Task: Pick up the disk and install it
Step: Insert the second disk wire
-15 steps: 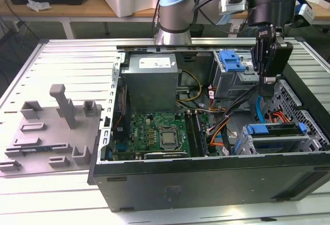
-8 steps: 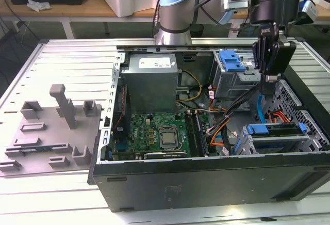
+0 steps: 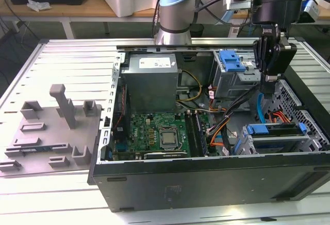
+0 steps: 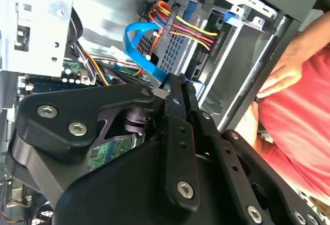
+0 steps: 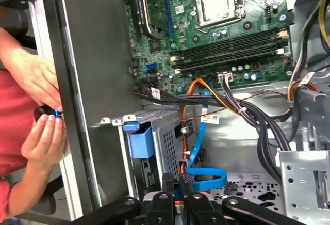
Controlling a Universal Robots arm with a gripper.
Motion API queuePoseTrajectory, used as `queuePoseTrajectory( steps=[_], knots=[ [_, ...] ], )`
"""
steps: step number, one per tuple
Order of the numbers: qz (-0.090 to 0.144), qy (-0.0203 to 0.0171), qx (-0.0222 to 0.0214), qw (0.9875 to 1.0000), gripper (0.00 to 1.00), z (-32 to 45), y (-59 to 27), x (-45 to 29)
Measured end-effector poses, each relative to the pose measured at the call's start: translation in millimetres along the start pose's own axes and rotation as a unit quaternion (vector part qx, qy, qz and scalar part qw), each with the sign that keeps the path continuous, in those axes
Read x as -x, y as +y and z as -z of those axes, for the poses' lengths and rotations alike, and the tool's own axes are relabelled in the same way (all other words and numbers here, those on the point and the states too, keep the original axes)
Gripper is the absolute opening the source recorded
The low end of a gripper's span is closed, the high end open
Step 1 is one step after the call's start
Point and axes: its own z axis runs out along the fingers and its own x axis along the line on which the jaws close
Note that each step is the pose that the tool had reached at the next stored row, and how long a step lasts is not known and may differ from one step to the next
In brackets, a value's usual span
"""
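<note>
The disk (image 3: 273, 129) is sitting in the near bay of the computer case (image 3: 206, 183), blue frame up. Just beyond, the gripper (image 3: 268, 90) is hanging pinched narrow, holding the blue cable (image 3: 259, 107).

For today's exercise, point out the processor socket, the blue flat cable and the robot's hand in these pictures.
processor socket (image 3: 168, 138): exterior view, its metal cover.
blue flat cable (image 5: 206, 176): first wrist view, its looped part.
hand (image 4: 181, 83): second wrist view, at its fingertips.
</note>
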Motion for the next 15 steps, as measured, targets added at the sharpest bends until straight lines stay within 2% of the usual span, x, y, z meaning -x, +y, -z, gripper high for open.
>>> queuePoseTrajectory(
  steps=[2,8,10,11,13,15],
  knots=[
    [0.000,-0.0060,0.0007,1.0000,0.16,-0.8,-0.8,-1.5],
    [0.000,-0.0185,0.0025,0.9998,0.16,-4.9,-3.6,-9.2],
    [-0.001,-0.0269,0.0038,0.9996,0.16,-6.8,-5.1,-12.9],
    [-0.001,-0.0298,0.0042,0.9995,0.16,-7.5,-5.7,-14.4],
    [-0.001,-0.0387,0.0056,0.9992,0.16,-9.9,-7.4,-18.9],
    [-0.001,-0.0444,0.0065,0.9990,0.16,-11.7,-8.6,-22.3]
  ],
)
